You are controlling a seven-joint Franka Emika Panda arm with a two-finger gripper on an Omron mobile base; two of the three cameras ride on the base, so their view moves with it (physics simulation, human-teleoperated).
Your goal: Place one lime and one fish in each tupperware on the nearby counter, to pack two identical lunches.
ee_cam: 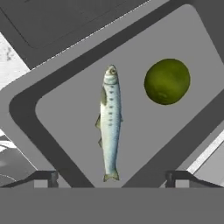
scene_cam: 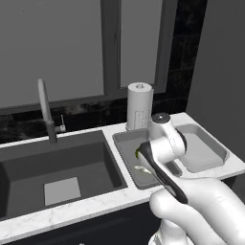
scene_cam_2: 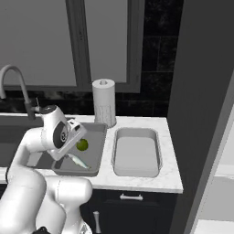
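Observation:
On the counter [scene_cam_2: 170,179] stand two grey tupperware tubs side by side. The left tupperware [scene_cam_2: 98,133] holds a silvery fish [ee_cam: 110,122] lying flat on its floor and a green lime [ee_cam: 167,81] beside it, apart from the fish. Both also show from the right base, the fish [scene_cam_2: 77,161] near the tub's front and the lime [scene_cam_2: 82,145] behind it. My gripper [ee_cam: 111,177] hangs straight above this tub, open, with nothing between its fingertips. The right tupperware [scene_cam_2: 136,155] has nothing in it.
A dark sink basin [scene_cam: 57,167] with a grey pad [scene_cam: 62,190] and a tall faucet [scene_cam: 45,110] lies left of the tubs. A paper towel roll [scene_cam: 139,105] stands behind them. A dark tall panel [scene_cam_2: 201,114] closes the right side.

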